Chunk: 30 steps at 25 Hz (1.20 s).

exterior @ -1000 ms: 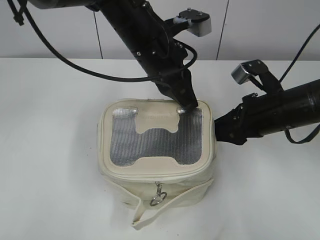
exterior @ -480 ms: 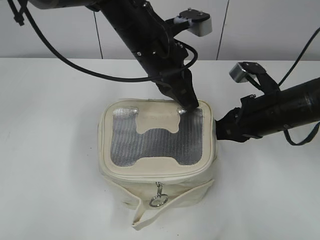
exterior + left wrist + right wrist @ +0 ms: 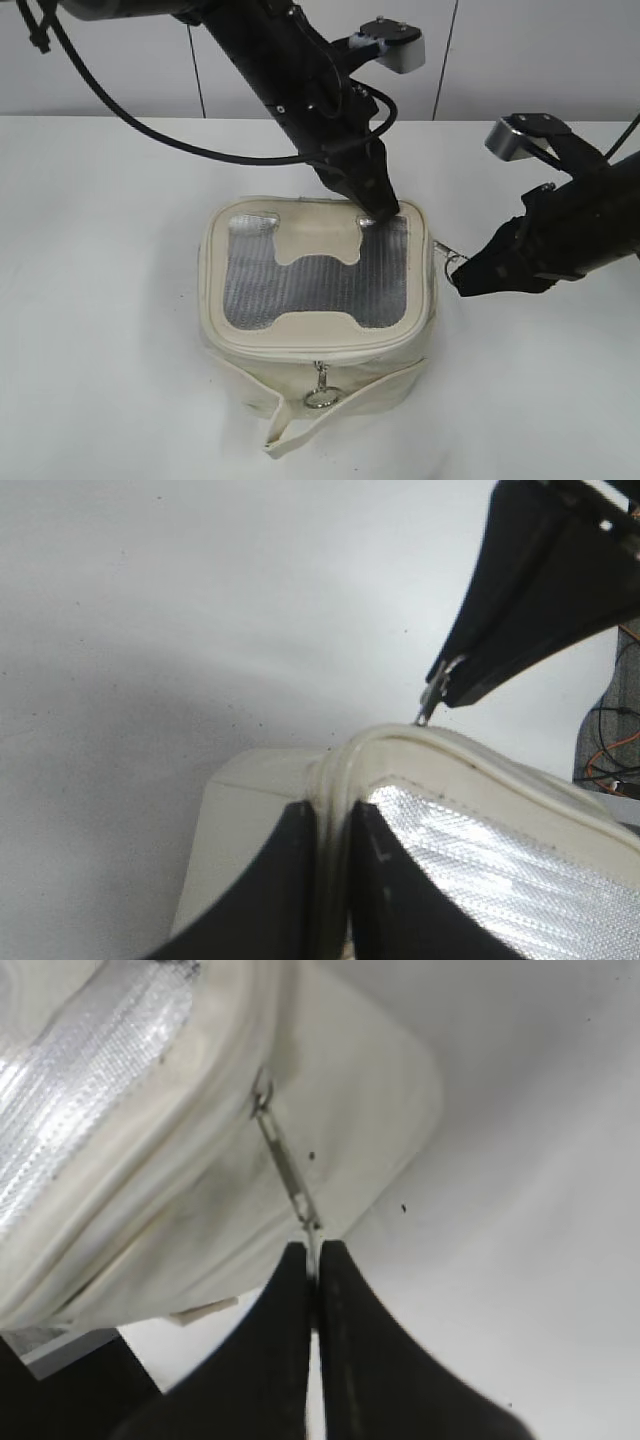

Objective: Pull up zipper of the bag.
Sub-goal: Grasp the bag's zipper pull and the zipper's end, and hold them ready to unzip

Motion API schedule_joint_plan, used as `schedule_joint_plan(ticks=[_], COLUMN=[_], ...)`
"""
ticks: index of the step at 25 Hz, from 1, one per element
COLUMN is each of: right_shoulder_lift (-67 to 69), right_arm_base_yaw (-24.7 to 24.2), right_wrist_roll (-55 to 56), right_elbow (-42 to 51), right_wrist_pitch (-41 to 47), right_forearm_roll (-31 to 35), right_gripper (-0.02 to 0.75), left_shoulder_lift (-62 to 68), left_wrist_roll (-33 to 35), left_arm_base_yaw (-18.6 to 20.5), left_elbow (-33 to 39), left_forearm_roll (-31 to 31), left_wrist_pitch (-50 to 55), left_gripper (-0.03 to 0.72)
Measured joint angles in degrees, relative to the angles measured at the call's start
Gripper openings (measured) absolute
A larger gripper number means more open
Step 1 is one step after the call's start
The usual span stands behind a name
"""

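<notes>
The cream bag (image 3: 315, 350) stands mid-table, its lid showing a grey mesh panel (image 3: 310, 290). My left gripper (image 3: 378, 212) is shut on the lid's rear right rim, pinching the cream zipper track (image 3: 335, 780) between its fingers (image 3: 285, 890). My right gripper (image 3: 462, 280) is to the right of the bag, shut on the silver pull (image 3: 285, 1165) of the right-hand slider. The pull stretches taut from the rim (image 3: 445, 253). The second slider with its ring pull (image 3: 320, 392) hangs on the front face. The left wrist view shows the right gripper (image 3: 447, 687) holding the pull.
The loose cream strap (image 3: 340, 405) trails across the bag's front onto the white table (image 3: 100, 250). A pale wall runs behind the table. The left arm (image 3: 300, 80) reaches over from the back left.
My right gripper has moved right and down, away from the bag's side, drawing the silver pull out taut. The bag has shifted slightly. The left gripper has stayed on the rim.
</notes>
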Motion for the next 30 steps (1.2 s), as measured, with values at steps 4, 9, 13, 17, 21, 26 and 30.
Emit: schedule_joint_plan(ticks=[4,9,13,17,21,26,30], right_shoulder_lift=[-0.9,-3.0,-4.4,-5.3,-7.3,-12.4,-14.2], right_arm_base_yaw=[0.0,0.2,2.0,7.4,11.1,14.1,17.9], right_wrist_roll=[2.8,4.4,6.6,12.0,16.5,19.0,19.9], right_elbow=[-0.3,-0.4,-0.4,-0.4,-0.5,0.1,0.2], right_wrist_pitch=[2.7,5.2,7.6,8.5,9.6,12.4,13.5], right_forearm_roll=[-2.9,-5.0,-7.9,-14.5,-18.4,-19.9,-20.3], right_gripper=[0.008,0.008,0.008,0.008,0.008,0.008,0.008], left_shoulder_lift=[0.0,0.1,0.1,0.1,0.1,0.1,0.1], left_wrist_roll=[0.0,0.0,0.0,0.0,-0.1,-0.3,-0.3], left_arm_base_yaw=[-0.1,-0.2,-0.3,-0.3,-0.3,-0.5,-0.7], left_elbow=[0.3,0.4,0.4,0.6,0.6,0.7,0.7], left_forearm_roll=[-0.2,-0.8,-0.8,-1.0,-1.0,-1.0,-1.3], left_wrist_pitch=[-0.9,-1.4,-2.0,-2.3,-2.5,-2.8,-2.8], left_gripper=[0.071,0.071,0.071,0.071,0.071,0.071,0.071])
